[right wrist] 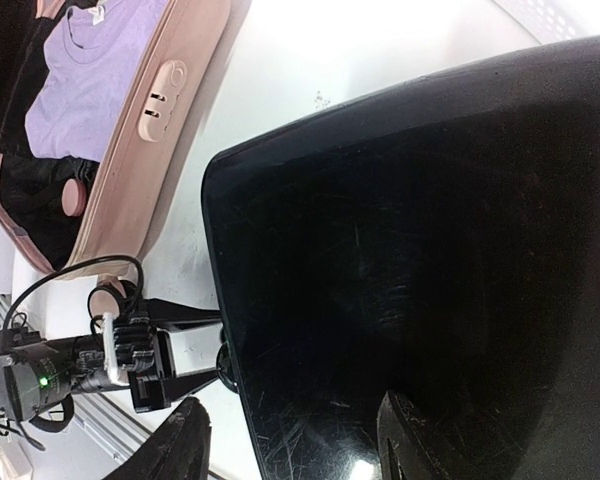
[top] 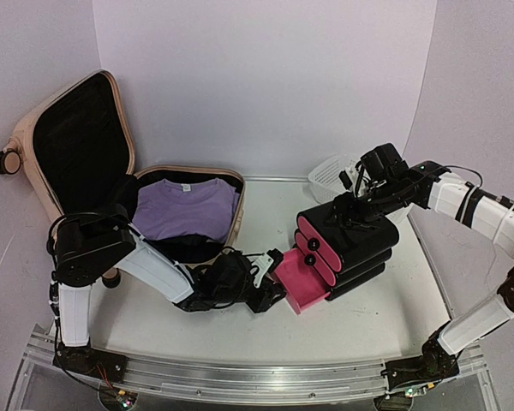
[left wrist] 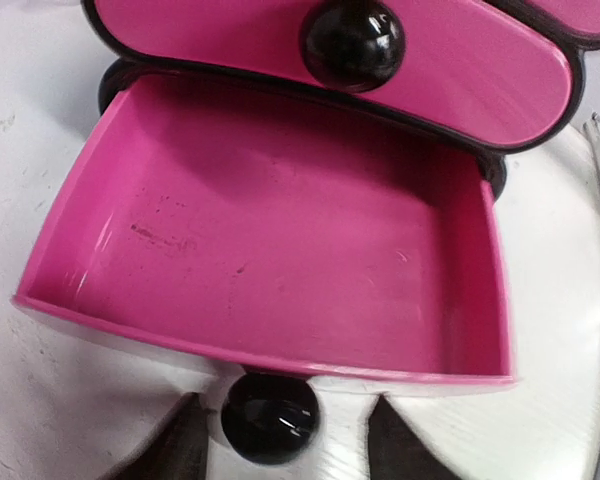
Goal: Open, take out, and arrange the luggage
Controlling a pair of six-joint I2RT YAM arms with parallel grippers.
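While the luggage [top: 86, 145] sits at 9 o'clock on the desk [top: 265, 214] with its lid propped up and black lining showing, the opening step looks done. Unpacking looks only partway: a folded purple shirt [top: 184, 210] and a dark bundle [top: 188, 248] lie in the lower shell. A black drawer unit [top: 360, 244] with pink fronts stands at 3 o'clock, apart from the case. Its bottom pink drawer [left wrist: 280, 240] is slid out toward 7 o'clock and empty, so arranging seems barely begun. A white mesh basket [top: 330, 175] sits at 1 o'clock behind the unit. The left gripper [left wrist: 280, 440] is low at 6 o'clock, jaws partly apart either side of the drawer's black knob [left wrist: 270, 418], with a gap showing, so nothing is clamped. The right gripper [right wrist: 290, 440] hangs over the unit's top, jaws spread and empty; whether it touches the top is unclear. The desk is white and scuffed. A pale lilac backdrop [top: 265, 77] closes three sides, and a metal rail [top: 240, 377] runs along 6 o'clock.
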